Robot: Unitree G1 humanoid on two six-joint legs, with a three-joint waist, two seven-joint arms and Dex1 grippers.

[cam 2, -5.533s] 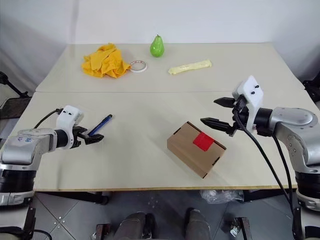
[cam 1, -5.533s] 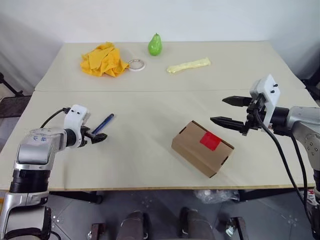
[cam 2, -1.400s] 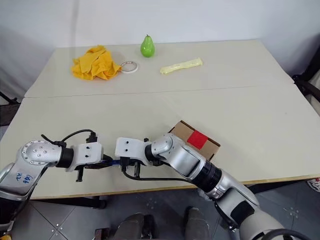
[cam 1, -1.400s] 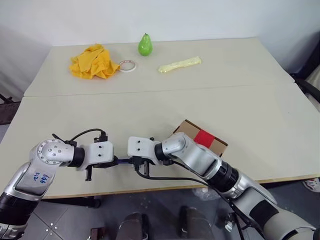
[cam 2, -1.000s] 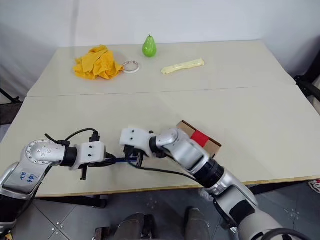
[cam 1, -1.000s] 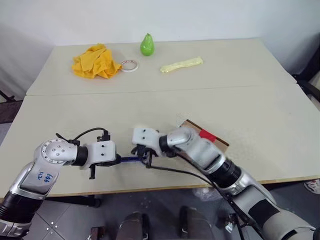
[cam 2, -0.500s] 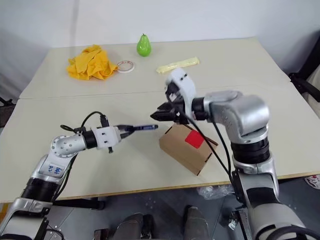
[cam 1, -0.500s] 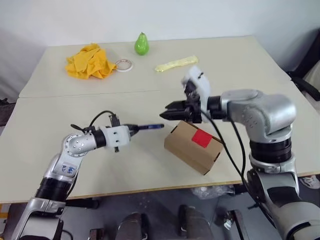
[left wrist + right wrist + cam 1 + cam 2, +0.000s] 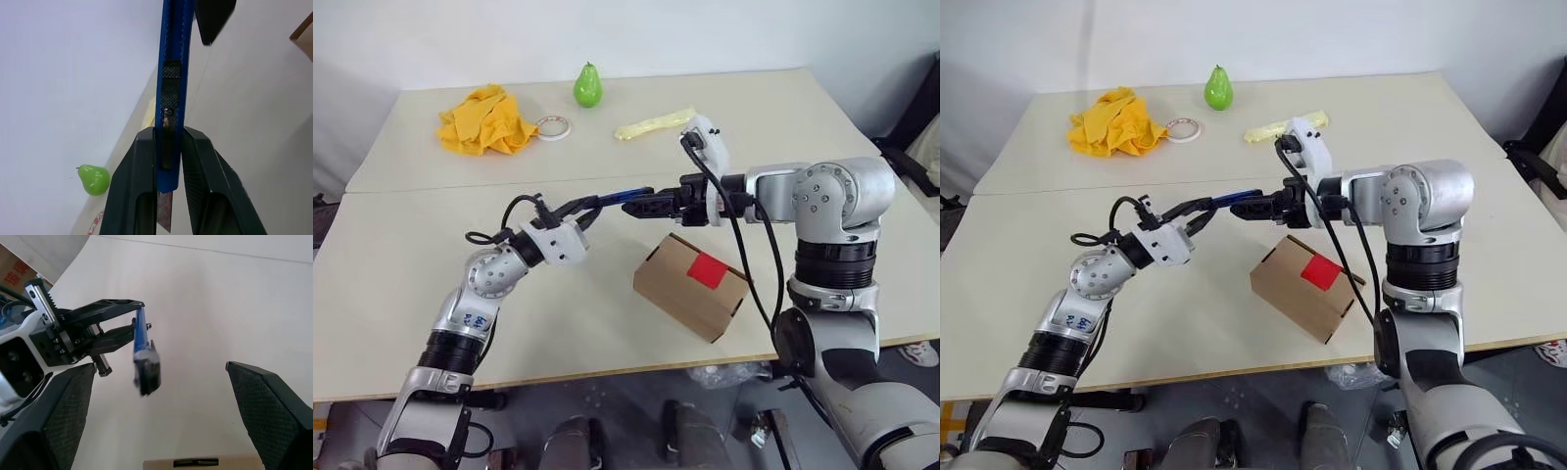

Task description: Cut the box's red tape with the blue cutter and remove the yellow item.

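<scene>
Left hand [image 9: 168,171] clamps slim blue cutter [image 9: 172,63]; right hand [image 9: 156,426] wide; cardboard box [image 9: 690,285] flat.

The 2 head views look forward and down from above the table [image 9: 401,294], taking in both arms, the box [image 9: 690,286] and the far edge with the green pear [image 9: 588,85]; the right eye's picture sits slightly shifted sideways against the left's. The left wrist view looks close along its own 2 fingers [image 9: 133,191], up the blue cutter [image 9: 171,83], and shares that pear [image 9: 93,178]. The right wrist view faces the table close up, sharing the cutter [image 9: 141,340] and the left gripper [image 9: 124,318].
</scene>
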